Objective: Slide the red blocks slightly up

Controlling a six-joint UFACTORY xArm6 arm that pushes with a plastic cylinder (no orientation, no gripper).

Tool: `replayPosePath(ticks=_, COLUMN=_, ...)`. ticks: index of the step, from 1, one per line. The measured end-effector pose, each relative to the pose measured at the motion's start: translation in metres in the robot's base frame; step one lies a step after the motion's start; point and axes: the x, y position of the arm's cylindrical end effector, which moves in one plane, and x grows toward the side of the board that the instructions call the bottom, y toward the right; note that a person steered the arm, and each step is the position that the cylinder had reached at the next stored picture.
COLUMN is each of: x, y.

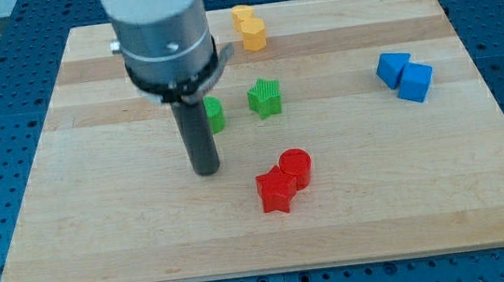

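Jaws: none fitted, rod only | my tip left of, apart from, touching red star and red cylinder, mid-counter | Advice: route below pair, push upward centrally, short stroke.

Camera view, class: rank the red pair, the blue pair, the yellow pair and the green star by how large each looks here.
1. red pair, nearest the view's bottom, so nearness may flatter it
2. blue pair, close behind the red
3. yellow pair
4. green star, a single block
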Motion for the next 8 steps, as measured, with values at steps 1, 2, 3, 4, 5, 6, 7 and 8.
replayPosePath(ticks=1, x=0.049, y=0.001)
replayPosePath(ticks=2, x=0.088, y=0.012)
replayPosePath(ticks=3, x=0.092, y=0.039)
replayPosePath(ticks=4, x=0.088, y=0.063)
replayPosePath(ticks=5, x=0.079, y=0.077)
replayPosePath(ticks=6, x=0.068, y=0.084)
replayPosePath(ticks=7, x=0.062, y=0.084)
replayPosePath(ticks=8, x=0.055, y=0.084)
